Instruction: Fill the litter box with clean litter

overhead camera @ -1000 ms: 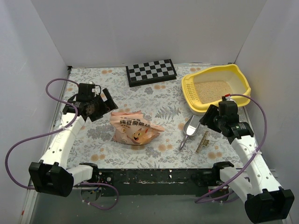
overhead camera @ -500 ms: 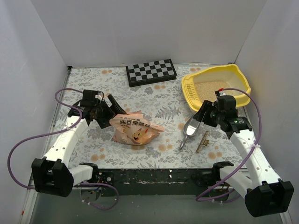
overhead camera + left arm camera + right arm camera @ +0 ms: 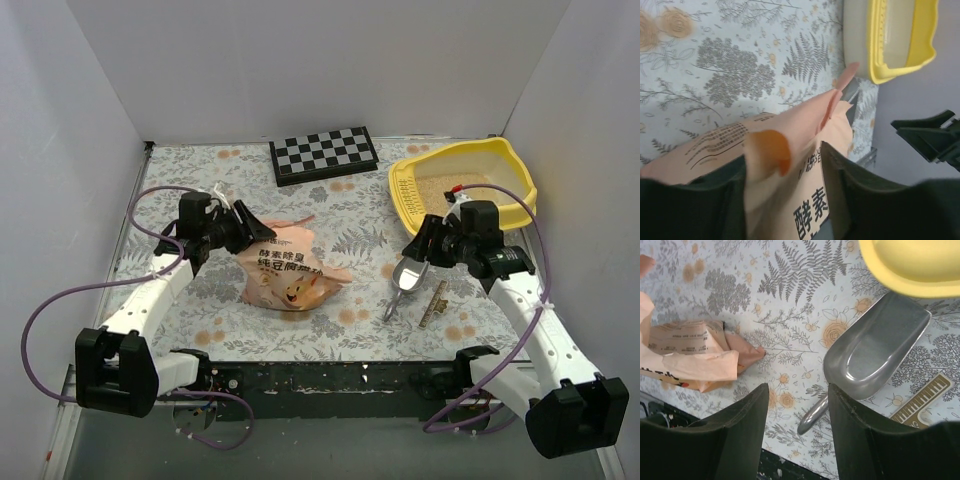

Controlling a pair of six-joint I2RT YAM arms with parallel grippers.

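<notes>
Peach bag [image 3: 805,125], black print "酵素"; left tool [image 3: 782,165] tight on its top

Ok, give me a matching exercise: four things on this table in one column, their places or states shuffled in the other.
1 peach bag
2 metal scoop
3 checkerboard
4 litter box

A far edge, centre
B far right, holding beige litter
C between the fingers of the left gripper
D lying empty in front of the open right gripper

Pairs: 1-C; 2-D; 3-A; 4-B
</notes>
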